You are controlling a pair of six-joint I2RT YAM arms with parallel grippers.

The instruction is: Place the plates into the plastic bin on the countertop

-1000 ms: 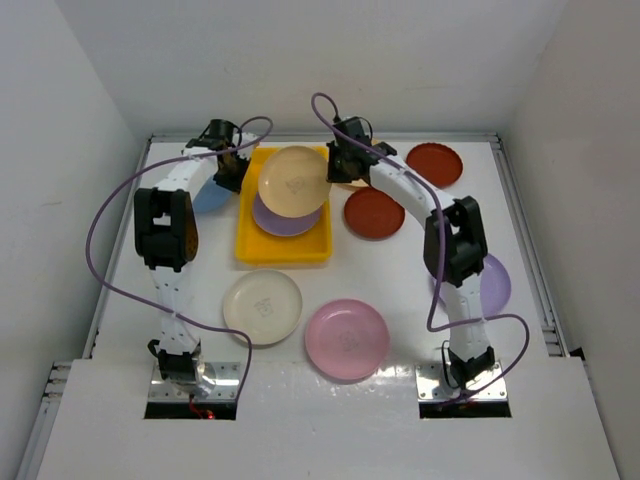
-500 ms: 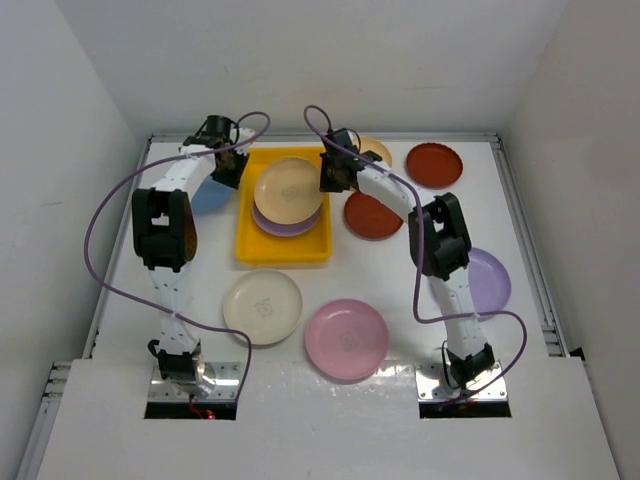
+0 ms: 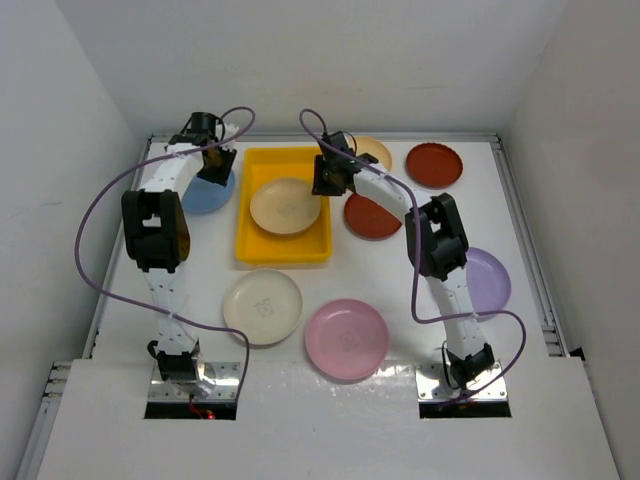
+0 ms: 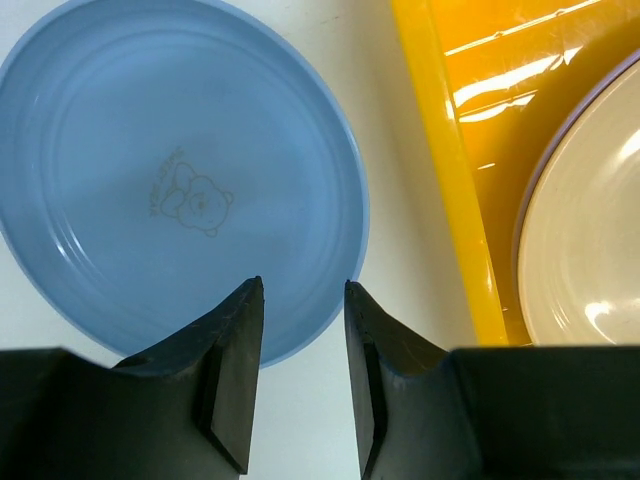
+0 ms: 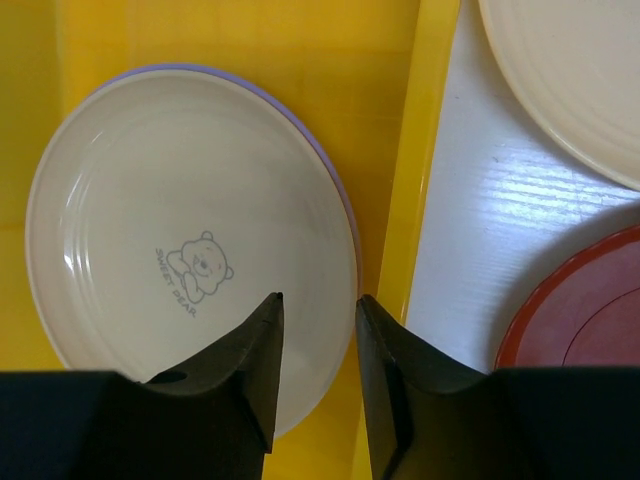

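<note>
Right gripper [image 5: 318,325], now spread and empty, has laid the cream plate [image 5: 190,240] flat in the plastic bin [image 5: 415,150].

In the right wrist view, only a thin rim of the purple plate [image 5: 318,140] shows from under the cream plate [image 5: 190,240]. The right edge of the frame cuts off the dark red plate [image 5: 585,310] and the tan plate [image 5: 570,70].

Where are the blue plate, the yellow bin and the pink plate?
blue plate [image 4: 195,200], left wrist view, on its central bear print.
yellow bin [image 3: 283,254], top external view, on its near rim.
pink plate [image 3: 347,338], top external view, on its centre.
</note>
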